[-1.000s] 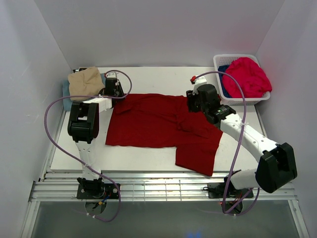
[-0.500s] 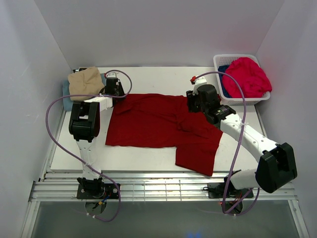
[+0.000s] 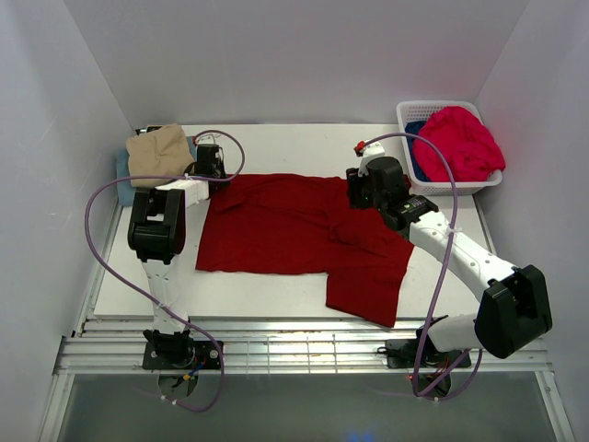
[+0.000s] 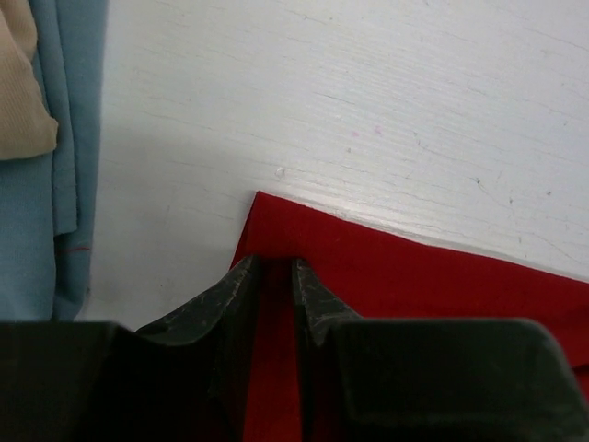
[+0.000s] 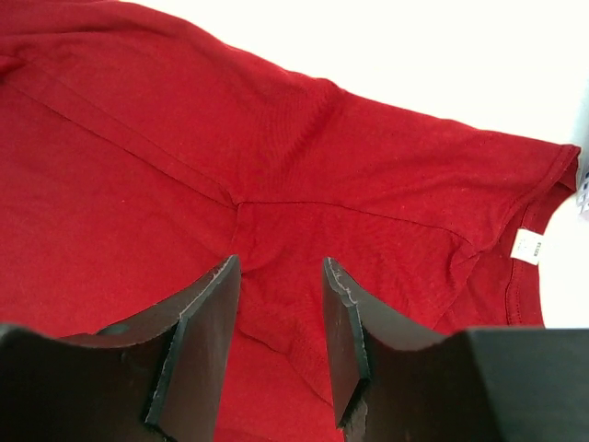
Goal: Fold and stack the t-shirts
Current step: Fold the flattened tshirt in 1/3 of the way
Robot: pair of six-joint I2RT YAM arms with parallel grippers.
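Currently the dark red t-shirt point(image 3: 276, 226) lies spread flat at the centre of the table point(image 3: 276, 147), its long axis running from 9 o'clock to 3 o'clock in the top view. One panel of it extends off that axis toward 5 o'clock, reaching the near table edge. The left gripper point(image 3: 211, 169) sits at the shirt's 10 o'clock corner. In the left wrist view its fingers point(image 4: 235, 295) stand only narrowly apart, with red cloth showing in the gap; whether they pinch that cloth cannot be told. The right gripper point(image 3: 362, 189) is at the shirt's 2 o'clock edge, its fingers point(image 5: 207, 322) clearly apart above wrinkled red fabric and holding nothing. A small white label point(image 5: 526, 247) shows on the shirt beside a hemmed edge, at 3 o'clock in the right wrist view. The tan t-shirt point(image 3: 158, 152) lies folded on the light blue t-shirt point(image 3: 122, 168) at the table's 10 o'clock corner, just beside the left gripper and clear of the red shirt. The white basket point(image 3: 433, 108) stands at 2 o'clock; the bright pinkish-red t-shirt point(image 3: 460, 143) is heaped in it, over the deep blue t-shirt point(image 3: 416, 157).
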